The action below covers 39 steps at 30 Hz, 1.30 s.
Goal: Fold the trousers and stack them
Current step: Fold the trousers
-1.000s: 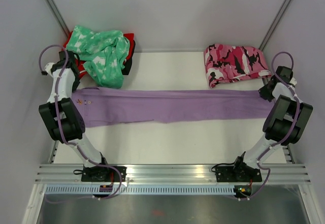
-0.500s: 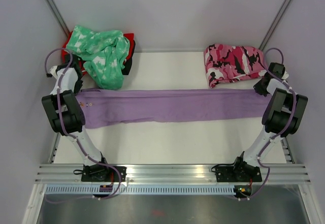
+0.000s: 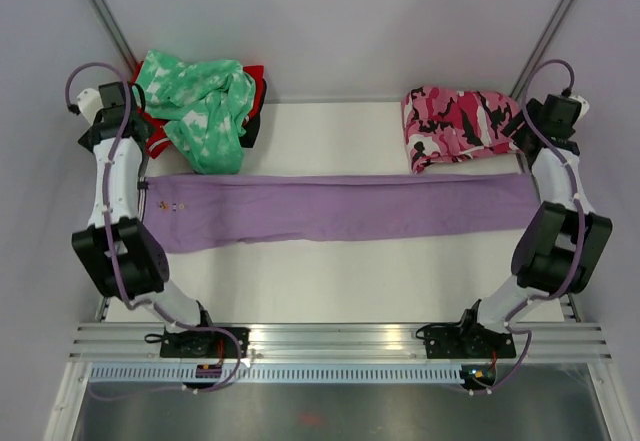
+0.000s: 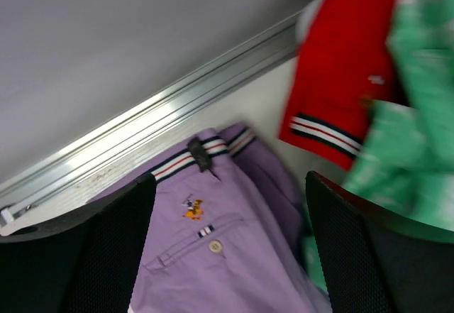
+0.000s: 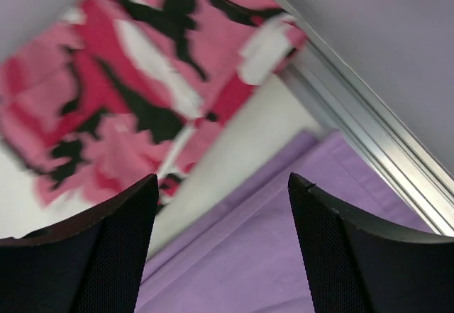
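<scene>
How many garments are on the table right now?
4: lilac trousers stretched across the middle, mint-green garment far left atop a red garment, pink camouflage garment far right. More may hide underneath.

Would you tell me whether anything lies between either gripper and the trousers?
Nothing visible does. The open left gripper looks straight onto the trousers at the waistband, the open right gripper at the leg ends.

bright even light; wrist views blurred (top view sharp)
</scene>
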Available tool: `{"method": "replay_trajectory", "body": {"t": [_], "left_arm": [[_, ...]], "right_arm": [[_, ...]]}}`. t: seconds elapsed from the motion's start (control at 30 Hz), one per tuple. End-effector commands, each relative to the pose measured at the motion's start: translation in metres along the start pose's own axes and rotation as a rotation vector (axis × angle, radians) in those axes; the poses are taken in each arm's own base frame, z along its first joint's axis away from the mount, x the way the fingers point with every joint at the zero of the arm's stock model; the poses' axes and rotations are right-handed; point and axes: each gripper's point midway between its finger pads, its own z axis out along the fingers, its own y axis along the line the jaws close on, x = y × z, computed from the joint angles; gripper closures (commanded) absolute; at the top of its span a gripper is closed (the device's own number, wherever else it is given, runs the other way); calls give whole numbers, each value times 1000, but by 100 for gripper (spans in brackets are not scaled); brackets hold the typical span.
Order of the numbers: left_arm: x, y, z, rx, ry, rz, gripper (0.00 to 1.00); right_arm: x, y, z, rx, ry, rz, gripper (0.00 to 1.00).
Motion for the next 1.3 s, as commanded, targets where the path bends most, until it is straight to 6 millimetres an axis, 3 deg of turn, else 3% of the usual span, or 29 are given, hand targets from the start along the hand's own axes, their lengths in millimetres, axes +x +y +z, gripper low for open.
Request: {"method": "replay_trajectory", "body": {"t": [0.0,0.03,0.07,0.1,0.13,0.17,0.2,0.23,0.3,0.43,0.47,0.5,0.57,0.7,0.73,0.8,0.83,0.87,0.9,1.07,1.2,1.27], "left_arm": [[-48,-37,-97,319,-155,64,10],[-44,-39,-120,390,-154,67,16],[-25,-39,-124,415,-116,83,22],[-9,-50,-137,497,-83,100,31],[21,-49,-131,521,-24,124,35],[28,-50,-139,581,-22,122,36],[35,-59,-140,642,-8,119,36],[51,-61,-131,642,28,146,37],[65,-73,-123,685,71,195,41],[80,-92,-93,657,147,318,44],[85,-95,-85,642,167,334,41],[94,-102,-71,630,197,355,33],[108,-111,-51,615,235,388,27],[109,-128,-28,597,226,396,19],[107,-131,-23,593,217,388,19],[103,-142,-18,605,209,377,40],[99,-147,-21,617,201,366,55],[92,-154,-25,646,185,349,82],[79,-161,-31,661,160,313,95],[10,-200,-95,891,9,162,98],[-28,-227,-123,1001,-32,34,98],[-42,-243,-124,1029,-48,-7,98]], "right_arm": [[-54,71,-80,-236,-175,-78,20],[-43,80,-88,-286,-158,-102,21],[-40,96,-108,-337,-173,-133,22],[-21,100,-111,-360,-141,-150,26],[-14,107,-118,-393,-144,-161,27],[-5,121,-135,-455,-148,-177,28],[15,122,-134,-476,-125,-189,28],[25,126,-138,-499,-113,-199,29],[49,130,-143,-522,-74,-224,31],[80,126,-140,-515,4,-236,33],[84,126,-140,-515,11,-238,33],[90,122,-137,-508,21,-239,33],[96,119,-133,-500,31,-236,33],[104,121,-127,-498,62,-231,33],[105,122,-124,-499,67,-233,33],[103,125,-123,-502,64,-231,32],[104,126,-123,-504,67,-232,33],[102,127,-123,-504,63,-232,32],[100,128,-123,-504,58,-231,32],[102,128,-120,-501,54,-233,33],[112,126,-109,-485,81,-232,32],[114,127,-106,-488,86,-227,33]]}}
